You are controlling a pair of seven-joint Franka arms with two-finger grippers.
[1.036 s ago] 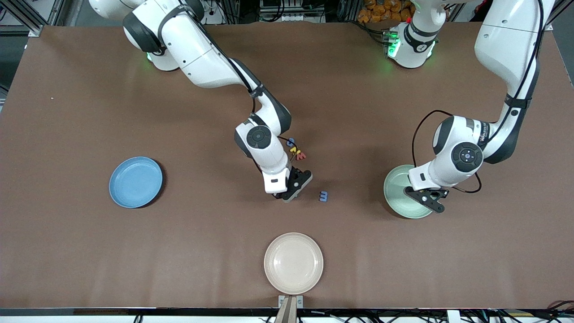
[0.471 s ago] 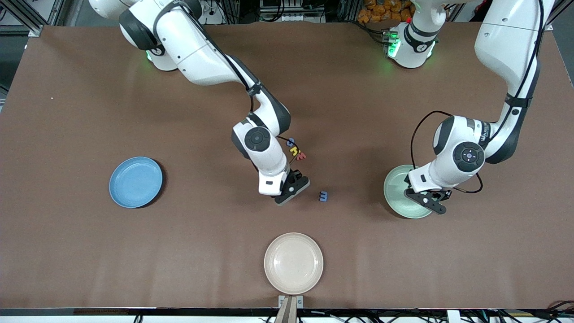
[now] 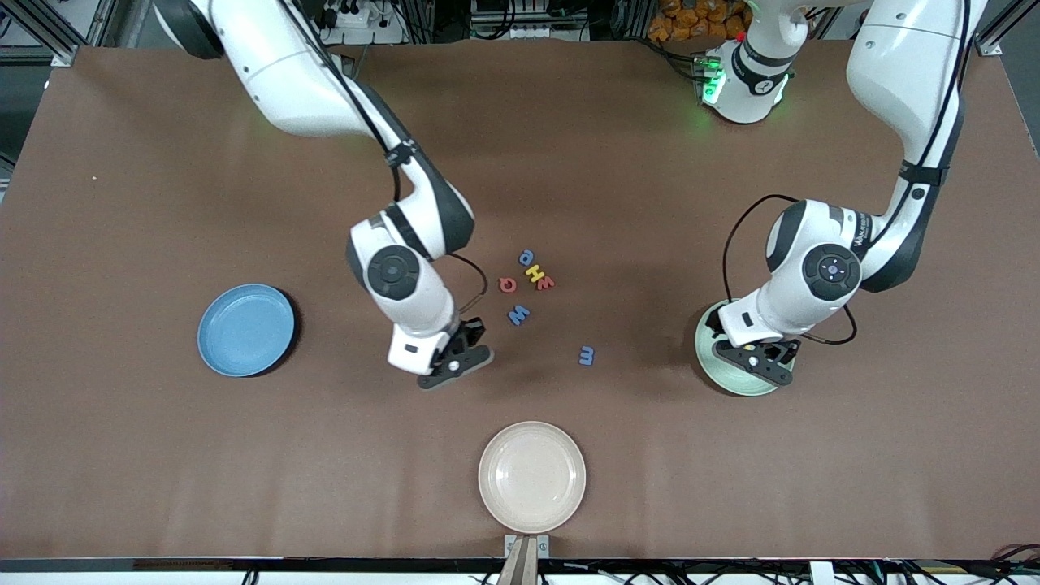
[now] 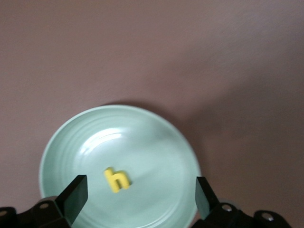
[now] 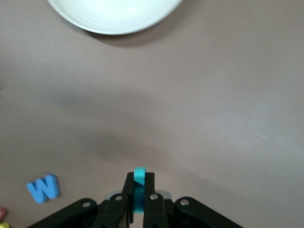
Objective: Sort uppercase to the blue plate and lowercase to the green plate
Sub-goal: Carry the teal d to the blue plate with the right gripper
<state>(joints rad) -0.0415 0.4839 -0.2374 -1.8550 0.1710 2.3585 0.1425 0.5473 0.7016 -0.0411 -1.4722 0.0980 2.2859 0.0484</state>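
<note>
A cream-white plate sits on the brown table, at the 6 o'clock edge of the front view, close to the front camera. Its rim is raised and its bowl holds nothing. A small metal bracket juts from the table's edge just at 6 o'clock of the plate. In the right wrist view the same plate shows only in part.

green plate mostly hidden under left arm, cream plate cut off
</note>
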